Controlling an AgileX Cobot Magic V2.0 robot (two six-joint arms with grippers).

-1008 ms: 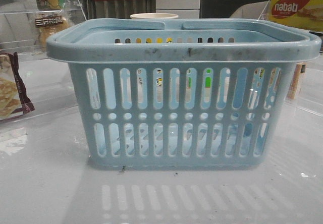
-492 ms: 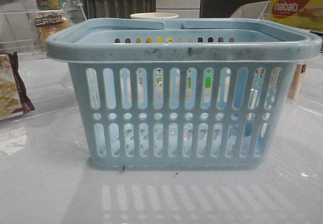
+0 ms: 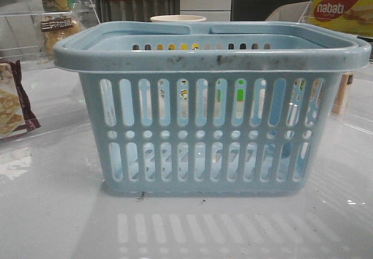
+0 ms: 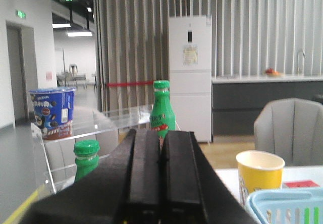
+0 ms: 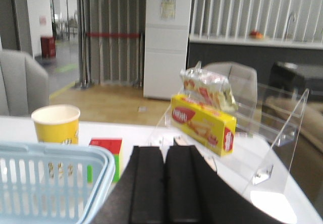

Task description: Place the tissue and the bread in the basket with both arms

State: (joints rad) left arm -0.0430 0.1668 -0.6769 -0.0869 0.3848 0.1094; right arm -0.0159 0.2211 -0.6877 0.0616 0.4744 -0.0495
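We are keeping both the left gripper (image 4: 160,183) and right gripper (image 5: 164,188) clenched on nothing. Nearest, the large light-blue slotted plastic basket (image 3: 213,58) is standing seemingly empty. Behind on the left, the golden-brown bread in its clear wrapper (image 3: 57,32) is looking soft, so we are planning a gentle pinch across its middle. We are not seeing the tissue.
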